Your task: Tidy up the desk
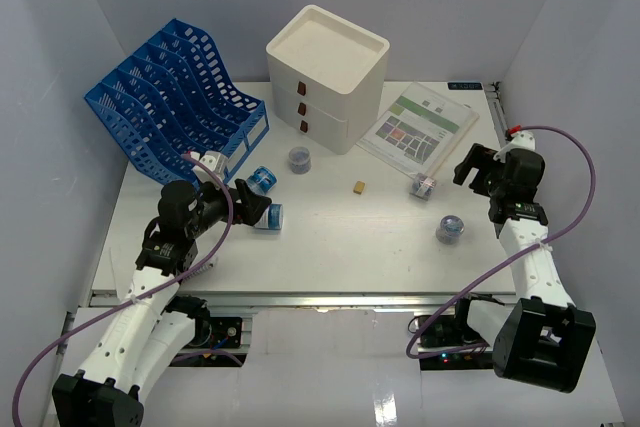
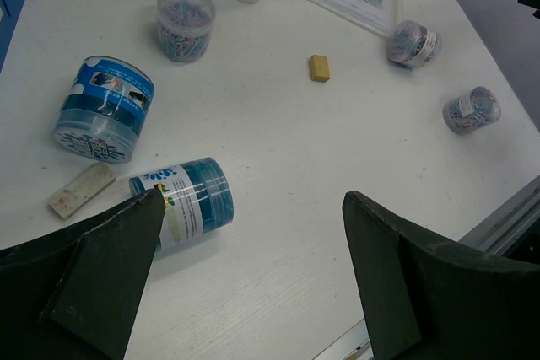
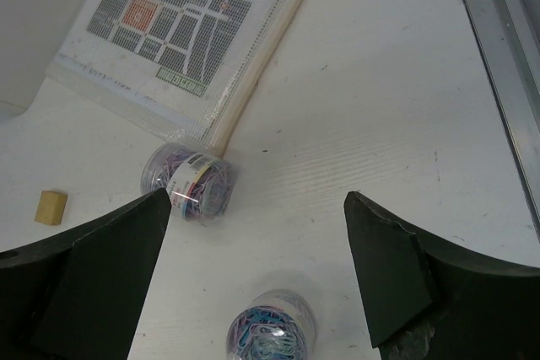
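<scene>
The desk (image 1: 340,242) is a white tabletop with a metal rail (image 1: 330,299) along its front. My left gripper (image 1: 250,204) is open and empty above the left part of the desk; in the left wrist view (image 2: 253,200) a blue tub lying on its side (image 2: 181,201) is by its left finger. A second blue tub (image 2: 103,109) lies behind it. My right gripper (image 1: 468,167) is open and empty at the right; in the right wrist view (image 3: 257,198) a lying paperclip jar (image 3: 190,181) and an upright one (image 3: 272,333) sit between and below its fingers.
A blue file rack (image 1: 170,97) stands back left, a white three-drawer box (image 1: 326,77) back centre, a sleeved printed sheet (image 1: 420,125) back right. A third paperclip jar (image 1: 299,158), a tan eraser (image 1: 358,187) and a dirty white eraser (image 2: 82,190) lie on the desk.
</scene>
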